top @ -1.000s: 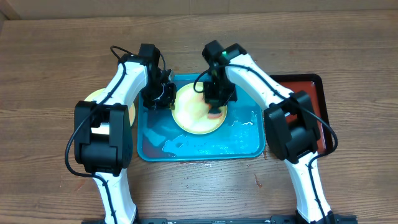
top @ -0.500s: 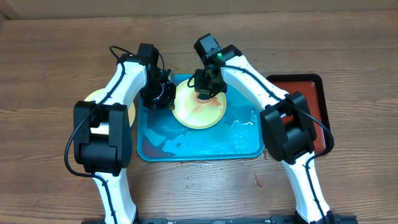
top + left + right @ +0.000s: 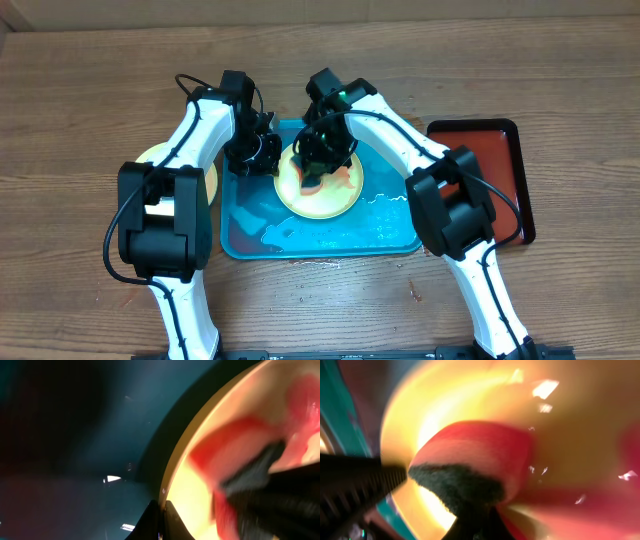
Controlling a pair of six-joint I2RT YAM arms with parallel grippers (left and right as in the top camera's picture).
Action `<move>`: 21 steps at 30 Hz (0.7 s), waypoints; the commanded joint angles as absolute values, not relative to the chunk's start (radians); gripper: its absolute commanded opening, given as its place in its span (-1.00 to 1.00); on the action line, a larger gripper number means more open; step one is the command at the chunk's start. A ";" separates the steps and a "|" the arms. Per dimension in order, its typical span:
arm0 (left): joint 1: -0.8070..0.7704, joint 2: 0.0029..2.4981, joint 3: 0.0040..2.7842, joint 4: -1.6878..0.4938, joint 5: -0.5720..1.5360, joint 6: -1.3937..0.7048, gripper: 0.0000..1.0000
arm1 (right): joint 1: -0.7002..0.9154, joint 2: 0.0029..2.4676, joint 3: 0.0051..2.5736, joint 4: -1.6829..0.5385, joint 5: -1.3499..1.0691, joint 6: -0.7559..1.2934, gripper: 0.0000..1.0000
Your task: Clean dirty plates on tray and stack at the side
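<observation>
A lime-yellow plate [image 3: 330,197] smeared with red sauce lies on the turquoise tray [image 3: 390,232]. My left gripper [image 3: 268,158] is shut on that plate's left rim; in the left wrist view its fingertips [image 3: 160,519] pinch the yellow edge [image 3: 175,467]. Over the plate's far left part, my right gripper [image 3: 318,168] is shut on a red sponge with a dark scouring side [image 3: 472,462] and presses it against the plate [image 3: 570,420]. A second yellow-rimmed plate [image 3: 148,157] rests on the table left of the tray, mostly hidden by the left arm.
A smaller dark red tray with a black rim [image 3: 495,170] sits at the right of the turquoise one. The turquoise tray's floor [image 3: 300,232] is wet with pale suds. Both arms crowd the tray's far edge.
My right gripper has carried the sponge from the plate's right side across to its far left part. The left gripper has kept its hold on the rim without moving.
</observation>
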State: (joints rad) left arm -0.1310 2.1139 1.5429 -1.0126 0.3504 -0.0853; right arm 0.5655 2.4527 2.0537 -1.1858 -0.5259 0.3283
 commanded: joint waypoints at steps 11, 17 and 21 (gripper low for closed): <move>-0.138 2.112 1.541 -1.005 0.397 -0.056 -0.91 | 0.527 2.476 2.123 -1.472 -0.102 0.236 -0.92; -0.138 2.112 1.541 -1.005 0.397 -0.055 -0.92 | 0.510 2.476 2.123 -1.404 0.199 0.349 -0.93; -0.138 2.112 1.541 -1.006 0.397 -0.055 -0.92 | 0.510 2.476 2.123 -1.342 0.237 0.350 -0.93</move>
State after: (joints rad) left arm -0.1471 2.1139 1.5429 -0.9966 0.4007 -0.0746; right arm 0.5373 2.4584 2.1227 -1.3815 0.0311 0.3119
